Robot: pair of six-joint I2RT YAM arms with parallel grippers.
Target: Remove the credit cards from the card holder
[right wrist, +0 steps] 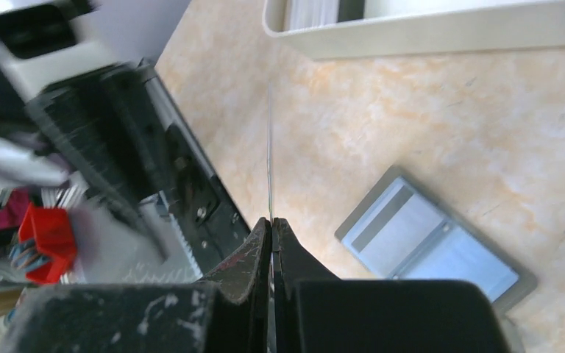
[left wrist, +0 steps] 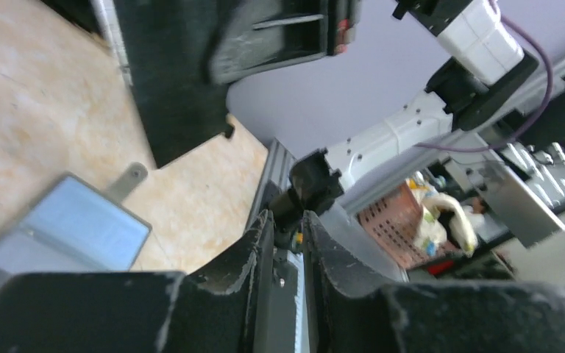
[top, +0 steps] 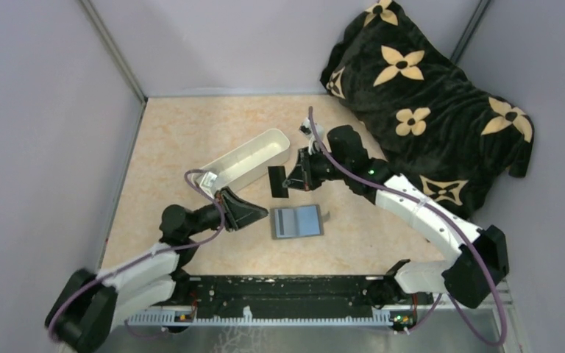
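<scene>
The card holder lies open and flat on the table, its blue-grey pockets facing up; it also shows in the left wrist view and the right wrist view. My right gripper is shut on a black credit card and holds it up above the table, behind the holder. In the right wrist view this card is a thin edge-on line rising from the closed gripper. My left gripper sits just left of the holder. Its jaws stand slightly apart with nothing between them. The black card hangs behind it.
A long white tray lies at an angle behind the grippers, with pale cards in it. A black blanket with beige flowers fills the back right corner. Grey walls close in the table, and a black rail runs along its near edge.
</scene>
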